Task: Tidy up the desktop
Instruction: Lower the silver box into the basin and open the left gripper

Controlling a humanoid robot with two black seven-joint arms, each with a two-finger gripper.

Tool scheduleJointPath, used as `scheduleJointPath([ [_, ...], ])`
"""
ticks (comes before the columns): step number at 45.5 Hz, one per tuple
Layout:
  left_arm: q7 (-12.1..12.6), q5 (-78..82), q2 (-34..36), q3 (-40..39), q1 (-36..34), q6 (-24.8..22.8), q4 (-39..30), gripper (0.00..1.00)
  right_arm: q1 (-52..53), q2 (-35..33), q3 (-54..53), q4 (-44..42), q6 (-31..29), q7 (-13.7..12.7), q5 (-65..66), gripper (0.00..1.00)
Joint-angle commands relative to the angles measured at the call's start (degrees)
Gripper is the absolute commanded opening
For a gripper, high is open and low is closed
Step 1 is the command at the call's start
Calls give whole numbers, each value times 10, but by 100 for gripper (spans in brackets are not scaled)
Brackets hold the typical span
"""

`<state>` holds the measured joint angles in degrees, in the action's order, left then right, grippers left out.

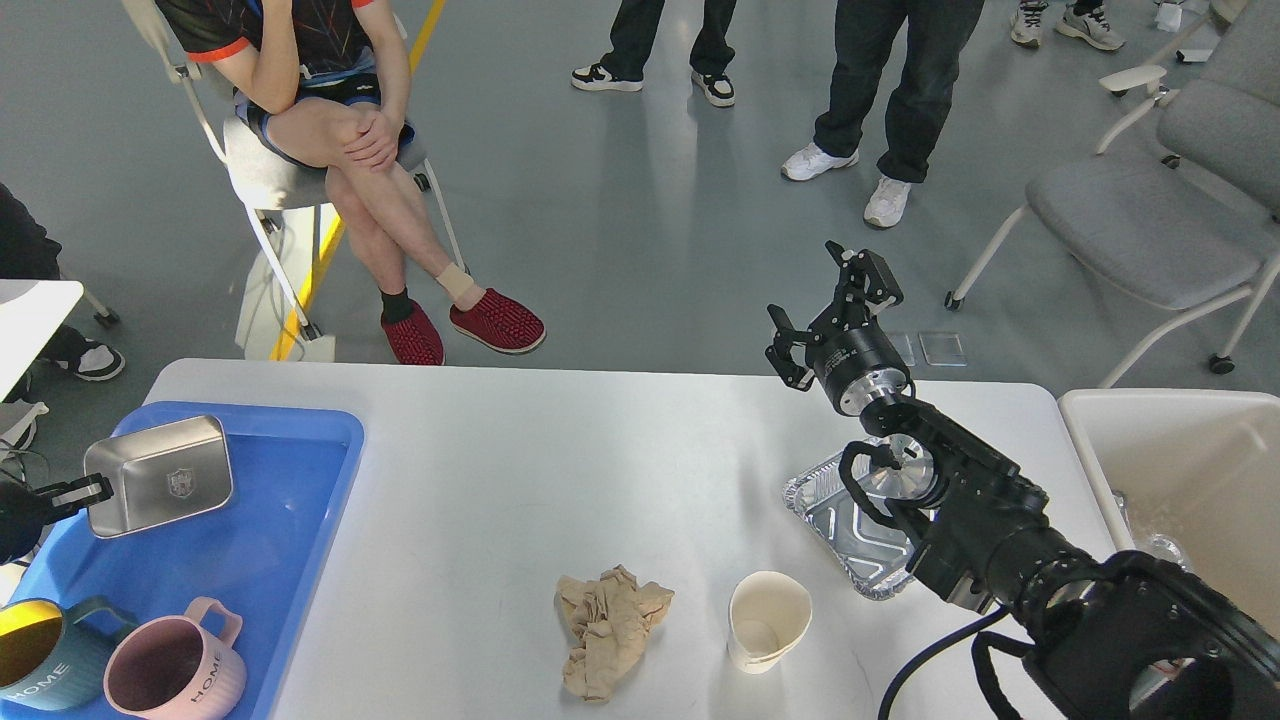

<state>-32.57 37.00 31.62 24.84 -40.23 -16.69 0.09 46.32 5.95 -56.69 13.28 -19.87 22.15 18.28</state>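
Note:
The white desktop carries a crumpled brown paper, an upright paper cup and a foil tray that my right arm partly hides. At the left edge of the view my left gripper is shut on the rim of a steel box, which it holds tilted over the blue tray. My right gripper stands open, raised over the table's far edge, with nothing between its fingers.
A teal mug and a pink mug stand at the blue tray's near end. A white-rimmed bin sits off the table's right side. People and chairs are beyond the far edge.

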Motion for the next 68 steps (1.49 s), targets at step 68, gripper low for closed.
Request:
scheduleJointPath([
  [68,-1,0,2,-1,-48,-15,-2,97,3,-1,0,0,1,0,0,100],
])
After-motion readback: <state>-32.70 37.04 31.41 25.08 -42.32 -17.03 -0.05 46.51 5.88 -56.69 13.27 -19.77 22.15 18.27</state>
